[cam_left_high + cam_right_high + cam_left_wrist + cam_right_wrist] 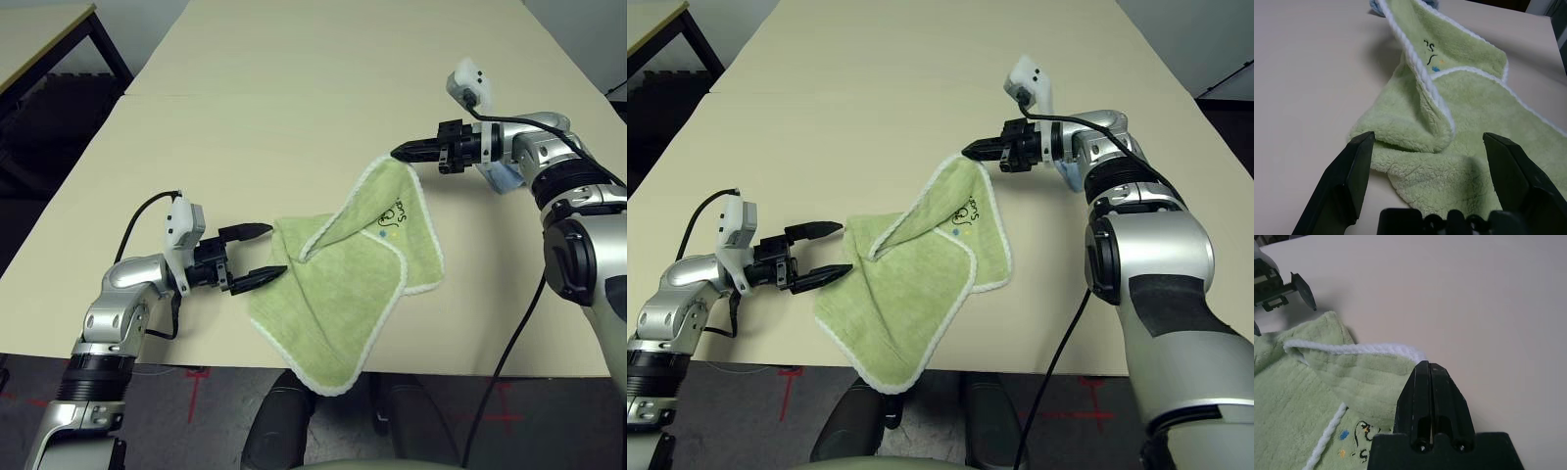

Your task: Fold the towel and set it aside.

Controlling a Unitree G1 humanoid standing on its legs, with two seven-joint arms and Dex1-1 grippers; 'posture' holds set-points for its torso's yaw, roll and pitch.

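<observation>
1. Pinching one corner of the towel [343,284], the right hand [400,152] is clenched tight, with only a sliver of the white edging caught at its tips; I'd judge that the weakest spot, since a sharp tug could pull the corner free and drop the raised flap.
2. The left hand [263,258] is released, its fingers [1344,178] spread wide just beside the towel's opposite edge, touching nothing that I can see. If it closes where it is, it may gather the bunched double layer rather than a single corner, and the fold would come out crooked.
3. The towel lies near the table's [294,88] front edge, one corner hanging over it; dragging could slide more cloth off.
4. The left wrist view shows the rolled ridge of cloth between the spread fingers, which the head views flatten out. The right wrist view shows how little cloth the shut tips hold. Only the head views show the overhang.
</observation>
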